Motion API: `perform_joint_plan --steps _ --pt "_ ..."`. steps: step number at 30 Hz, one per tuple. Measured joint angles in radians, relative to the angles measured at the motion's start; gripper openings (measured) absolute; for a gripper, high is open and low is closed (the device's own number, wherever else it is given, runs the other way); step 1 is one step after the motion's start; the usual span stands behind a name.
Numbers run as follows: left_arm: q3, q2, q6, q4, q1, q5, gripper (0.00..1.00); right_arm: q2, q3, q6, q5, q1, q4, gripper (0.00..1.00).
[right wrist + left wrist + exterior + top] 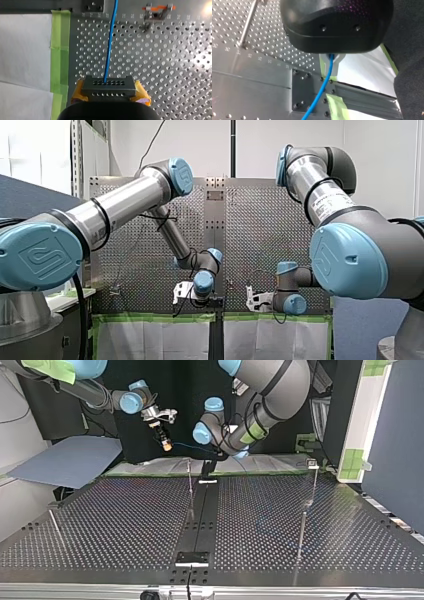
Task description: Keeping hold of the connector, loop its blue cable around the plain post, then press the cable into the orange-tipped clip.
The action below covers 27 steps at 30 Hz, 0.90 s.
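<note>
My right gripper clamped on the connector near the table's taped edge, left gripper holding the cable; I'd keep the blue cable lightly taut and sweep it low round the plain post before the orange-tipped clip.

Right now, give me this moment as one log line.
stage: routing not started | right gripper: shut on connector | blue cable: runs to left gripper | orange-tipped clip: empty, cable beside it
</note>
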Motion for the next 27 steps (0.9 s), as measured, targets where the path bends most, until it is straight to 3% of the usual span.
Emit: perform_joint_plan --steps 16,27 --pt "-0.029 0.012 -0.025 0.061 -0.080 -0.106 0.00 0.000 -0.029 0.004 0.001 -0.033 0.030 0.00" --pt "-0.029 0.034 -0.049 0.078 -0.113 -0.129 0.00 0.000 -0.051 0.019 0.000 -0.058 0.048 0.00"
